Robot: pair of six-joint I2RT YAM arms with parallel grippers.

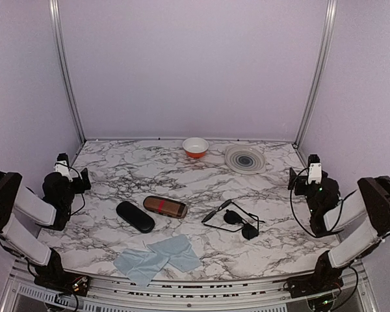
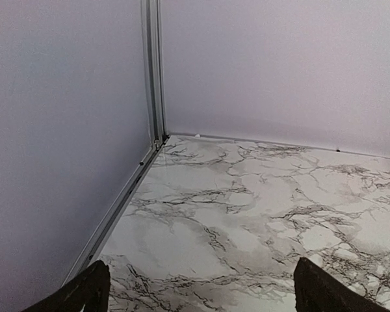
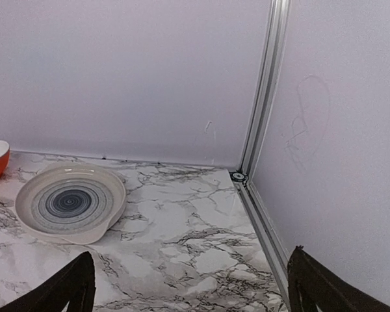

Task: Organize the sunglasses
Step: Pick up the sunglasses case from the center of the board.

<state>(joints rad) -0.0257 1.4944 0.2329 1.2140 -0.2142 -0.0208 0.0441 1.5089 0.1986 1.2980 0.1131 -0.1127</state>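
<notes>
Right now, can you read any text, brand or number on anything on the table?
None readable. The brown case shows only a red stripe, the plate only dark rings; the black case and sunglasses look plain. Anything finer is too small to tell.

Overhead camera sees the whole table (image 1: pixel 201 175); wrist cameras face far corners.

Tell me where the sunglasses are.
In the top view the sunglasses lie right of centre, to the right of the brown plaid case and nearer than the ringed plate; neither wrist view shows them.
</notes>
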